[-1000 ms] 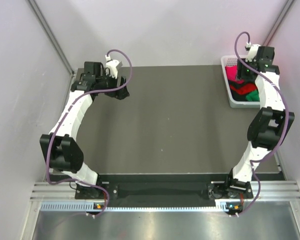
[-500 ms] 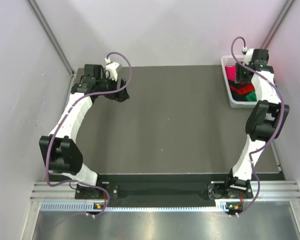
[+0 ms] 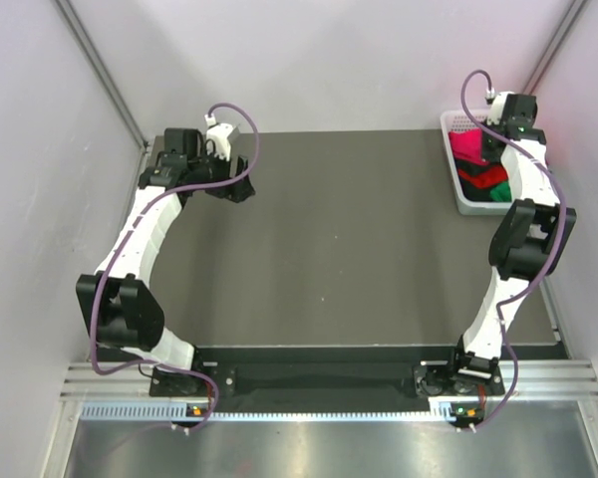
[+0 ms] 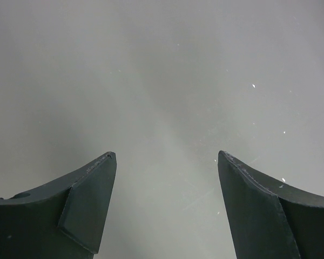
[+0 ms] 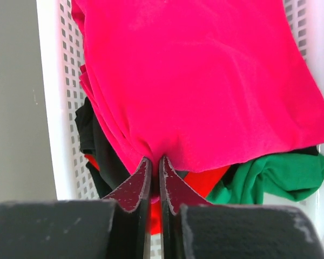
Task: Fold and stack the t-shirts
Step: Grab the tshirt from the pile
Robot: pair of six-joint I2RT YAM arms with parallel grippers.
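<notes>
The left tool (image 3: pixel 237 189) (image 4: pixel 167 156) sits well to the left of the white mesh basket (image 3: pixel 450 164), right across the table (image 3: pixel 359 249) from it and about as far back as the basket is. Its two dark fingers (image 4: pixel 89 197) are spread wide. Nothing is between them, and the left wrist view shows only the bare grey table surface (image 4: pixel 162 65) beyond the tips.

Between that tool and the basket, the dark table top runs flat.

The basket stands at the table's far right corner, its long side running front to back. All the t-shirts lie inside it in a loose heap. The crimson-pink t-shirt (image 5: pixel 205 81) (image 3: pixel 466 147) is on top and fills most of the basket's far part. A black t-shirt (image 5: pixel 97 145) shows from under it against the basket's left wall (image 5: pixel 48 108). A red t-shirt (image 5: pixel 205 181) is partly covered beneath the pink one's near edge. A green t-shirt (image 5: pixel 270 175) (image 3: pixel 502 189) is bunched toward the basket's right side, also partly under the pink cloth.

The right tool (image 5: pixel 155 162) (image 3: pixel 488 147) is inside the basket, over the heap. Its fingers are pressed almost together, pinching a gathered fold at the near edge of the crimson-pink t-shirt, and the cloth puckers into creases that run to the tips.
</notes>
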